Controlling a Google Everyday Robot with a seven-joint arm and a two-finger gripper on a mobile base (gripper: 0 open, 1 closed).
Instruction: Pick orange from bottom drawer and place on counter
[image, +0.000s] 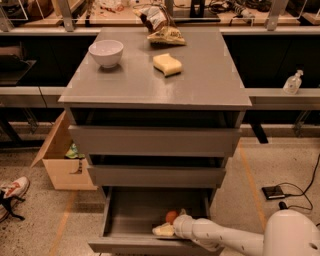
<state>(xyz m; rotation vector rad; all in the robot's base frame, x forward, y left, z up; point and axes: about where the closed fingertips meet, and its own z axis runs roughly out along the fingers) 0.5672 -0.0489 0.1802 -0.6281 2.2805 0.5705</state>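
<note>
The bottom drawer (135, 207) is pulled open below two other grey drawers. The orange (171, 216) lies inside it, right of centre near the front. My gripper (167, 228) reaches in from the lower right on a white arm, its pale fingers low in the drawer just in front of and touching or nearly touching the orange. The counter (150, 75) is the flat grey cabinet top above.
On the counter stand a white bowl (106, 52), a yellow sponge (167, 64) and a crumpled chip bag (162, 27). A cardboard box (62, 160) sits on the floor at left, a shoe (12, 190) farther left. A cable and small device (277, 191) lie at right.
</note>
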